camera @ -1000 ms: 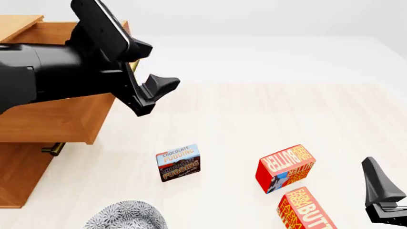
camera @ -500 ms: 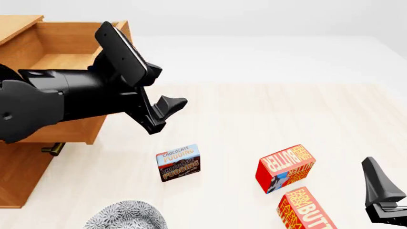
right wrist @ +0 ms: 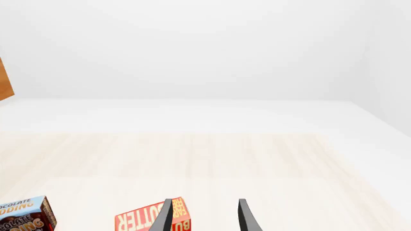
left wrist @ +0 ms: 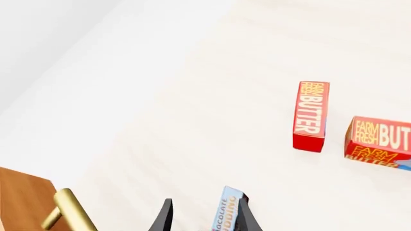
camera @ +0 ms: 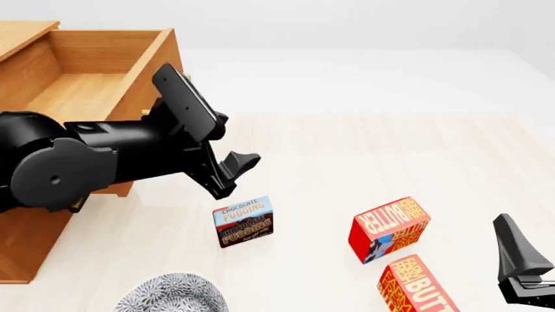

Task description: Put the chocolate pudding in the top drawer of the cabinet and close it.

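A: Since the earlier front picture, the left arm has swung down and forward, clear of the top drawer (camera: 91, 81), and its gripper (camera: 227, 174) now hangs just above and behind the chocolate pudding (camera: 244, 221).

B: State of the jaws?

A: Left jaws are apart and empty. In the left wrist view the pudding box sits close to them, partly behind one finger, so the approach looks nearly lined up. Right gripper (camera: 518, 263) rests at the near right edge of the worktop (camera: 364, 156), jaws apart, holding nothing.

B: Position of the box?

A: Standing on the worktop, unmoved, in front of the cabinet (camera: 26, 247) and well apart from the two butter boxes (camera: 388, 229).

B: What else differs?

A: With the arm lowered, the drawer interior is fully in sight: pulled out and bare wood. A patterned bowl (camera: 173, 296) sits near the front edge as before.

B: Meaning for the task?

A: Drawer opening appears done; the grasp is the step in hand. Placing and closing remain.
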Robot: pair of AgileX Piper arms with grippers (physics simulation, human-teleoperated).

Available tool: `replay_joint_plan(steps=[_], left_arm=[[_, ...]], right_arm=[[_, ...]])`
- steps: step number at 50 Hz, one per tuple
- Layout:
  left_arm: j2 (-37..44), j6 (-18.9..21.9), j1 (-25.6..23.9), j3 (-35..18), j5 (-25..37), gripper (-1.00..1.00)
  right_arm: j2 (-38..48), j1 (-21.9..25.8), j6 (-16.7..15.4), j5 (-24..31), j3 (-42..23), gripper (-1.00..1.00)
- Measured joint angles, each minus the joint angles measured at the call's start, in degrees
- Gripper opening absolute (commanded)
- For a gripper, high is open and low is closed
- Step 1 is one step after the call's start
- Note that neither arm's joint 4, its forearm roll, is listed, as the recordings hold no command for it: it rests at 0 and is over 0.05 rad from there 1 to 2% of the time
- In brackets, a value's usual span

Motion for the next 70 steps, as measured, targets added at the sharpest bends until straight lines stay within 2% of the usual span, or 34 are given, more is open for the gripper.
replay_joint_plan(steps=[70], left_arm=[[9.65, -3.16, -0.06, 8.31, -11.31, 1.0]], right_arm=[[0.0, 0.0, 0.0, 0.0, 0.0, 1.0]])
